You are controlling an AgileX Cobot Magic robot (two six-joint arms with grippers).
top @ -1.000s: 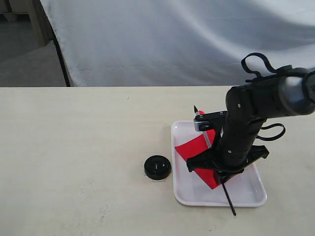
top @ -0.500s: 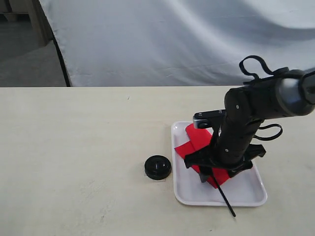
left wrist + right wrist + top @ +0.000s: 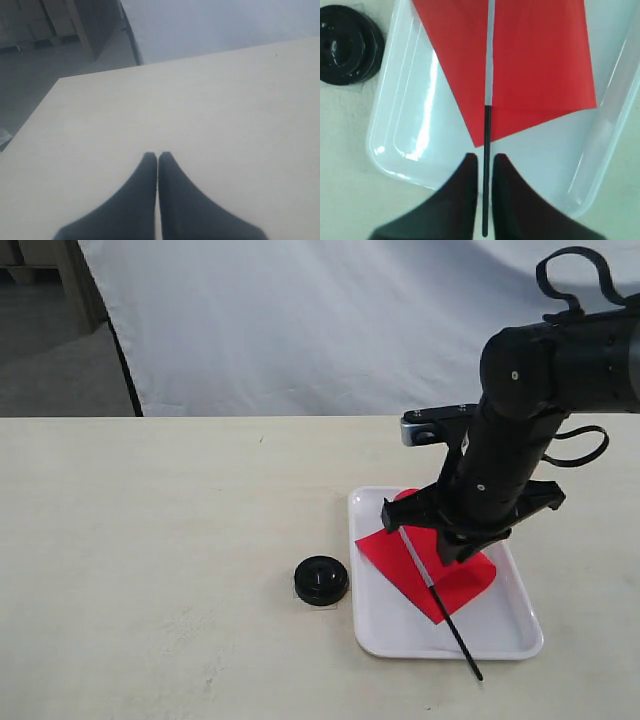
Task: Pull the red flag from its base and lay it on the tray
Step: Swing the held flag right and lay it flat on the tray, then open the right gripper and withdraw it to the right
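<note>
The red flag (image 3: 468, 575) lies flat on the white tray (image 3: 372, 638), and its thin black pole (image 3: 452, 628) sticks out over the tray's front rim. My right gripper (image 3: 452, 552) hovers above it, slightly open. In the right wrist view its fingers (image 3: 467, 172) stand to either side of the pole (image 3: 487, 125) with a small gap on each side, above the red flag (image 3: 535, 65) and the tray (image 3: 415, 145). The round black base (image 3: 321, 580) sits on the table just left of the tray, with nothing in it. My left gripper (image 3: 157, 156) is shut over bare table.
A pale tabletop (image 3: 150, 540) stretches left of the base. A white cloth backdrop (image 3: 330, 320) hangs behind the table's far edge. The base (image 3: 347, 45) lies close to the tray's corner in the right wrist view.
The right gripper has let go of the flag and risen straight up from the tray. The flag has dropped from a tilted hold to lying flat on the tray.
</note>
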